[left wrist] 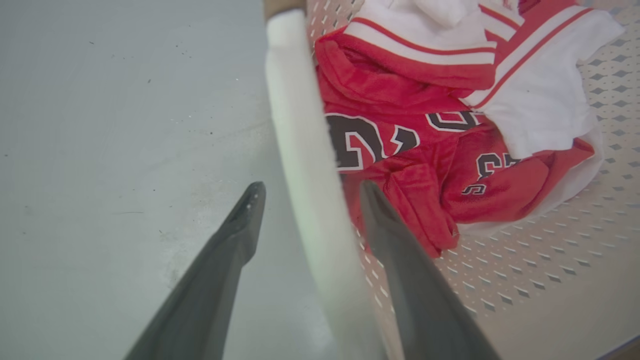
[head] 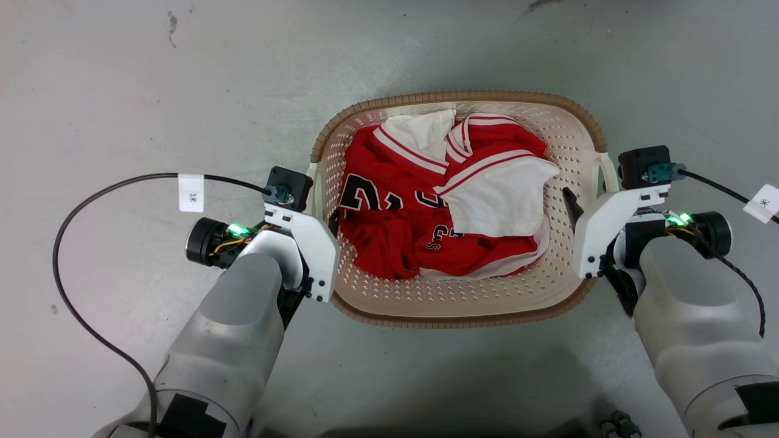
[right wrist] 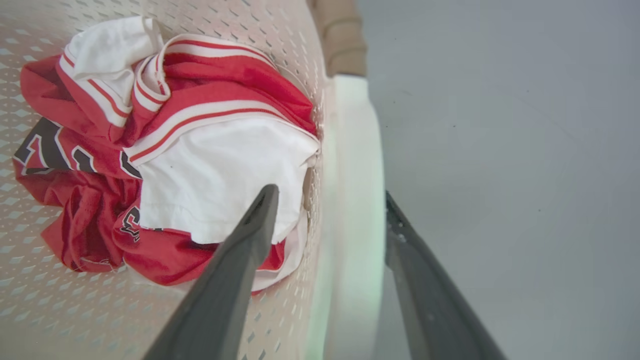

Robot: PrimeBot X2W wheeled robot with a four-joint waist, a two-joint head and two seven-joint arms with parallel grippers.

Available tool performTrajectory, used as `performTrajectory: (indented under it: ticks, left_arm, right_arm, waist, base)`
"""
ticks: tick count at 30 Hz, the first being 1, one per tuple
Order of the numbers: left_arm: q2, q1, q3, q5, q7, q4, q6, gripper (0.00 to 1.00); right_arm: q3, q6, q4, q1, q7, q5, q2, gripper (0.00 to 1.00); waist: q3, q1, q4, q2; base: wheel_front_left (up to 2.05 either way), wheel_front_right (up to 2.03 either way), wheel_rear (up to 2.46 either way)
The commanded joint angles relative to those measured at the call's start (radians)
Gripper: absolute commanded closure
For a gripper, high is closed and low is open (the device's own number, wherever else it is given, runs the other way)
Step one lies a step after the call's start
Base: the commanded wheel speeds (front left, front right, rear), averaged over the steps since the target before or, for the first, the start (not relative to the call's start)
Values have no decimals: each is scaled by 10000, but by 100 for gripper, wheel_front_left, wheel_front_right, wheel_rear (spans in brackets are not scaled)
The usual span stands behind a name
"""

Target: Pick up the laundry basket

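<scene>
Viewing the basket (head: pixel 450 295) resting on the floor (head: pixel 152 91), sitting between the two sets of jaws and holding a crumpled red-and-white jersey (head: pixel 389 243). Spreading the left gripper (left wrist: pixel 311 186) wide, straddling the left handle (left wrist: pixel 300 150): placing one finger outside, over bare floor and clear of the handle, and the other inside, just beside the perforated wall. Spreading the right gripper (right wrist: pixel 329 194) wide too, straddling the right handle (right wrist: pixel 350 175): placing the inner finger above the jersey and the outer finger close against the handle's outside edge. Not yet squeezing either handle; failing to resolve any contact at that outer finger.
</scene>
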Motion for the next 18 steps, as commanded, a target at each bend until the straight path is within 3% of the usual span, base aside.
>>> performTrajectory:
  ticks: [1,2,11,18]
  left_arm:
    - [0,15,-114,-198,8,-64,-8,82]
    - [-3,56,-230,-318,87,-103,-8,100]
    - [-8,109,-1062,-1152,107,-266,-21,100]
    - [-2,365,-1515,-2131,373,-435,-40,100]
  right_arm:
    - [31,-10,50,-128,66,71,-27,100]
    - [77,-10,71,-143,101,71,-13,100]
    - [255,-13,155,-79,291,236,-135,100]
    - [457,-12,211,210,753,400,-109,100]
  waist:
    - [6,-1,5,1]
    - [8,-1,6,1]
    - [-134,-1,62,1]
    - [-903,-1,-47,1]
  base:
    - [0,0,0]
    - [0,0,0]
    - [0,0,0]
    - [0,0,0]
